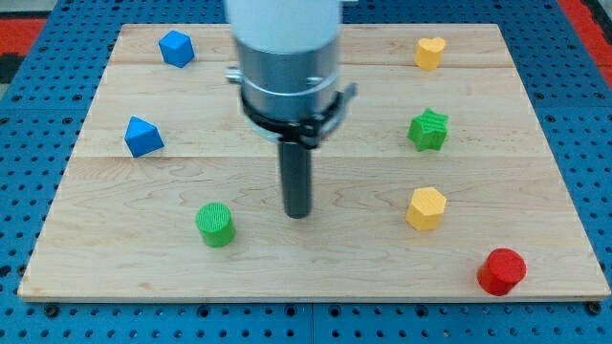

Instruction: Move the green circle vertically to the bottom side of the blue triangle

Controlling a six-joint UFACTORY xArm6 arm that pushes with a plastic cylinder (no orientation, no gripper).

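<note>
Green circle (215, 225) stands upright on the wooden board (143, 272), near its bottom edge, left of centre. Blue triangle (142, 137) lies above it, farther left, well apart. My tip (298, 214) rests on the board just right of the green circle, not touching it. The arm carries no claw, only the rod.

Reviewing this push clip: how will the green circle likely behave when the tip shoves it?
The green circle stands squat on its flat end, so it probably slides, not tips. Its round side may slip off my tip if struck off-centre. It looks rigid and probably light.
</note>
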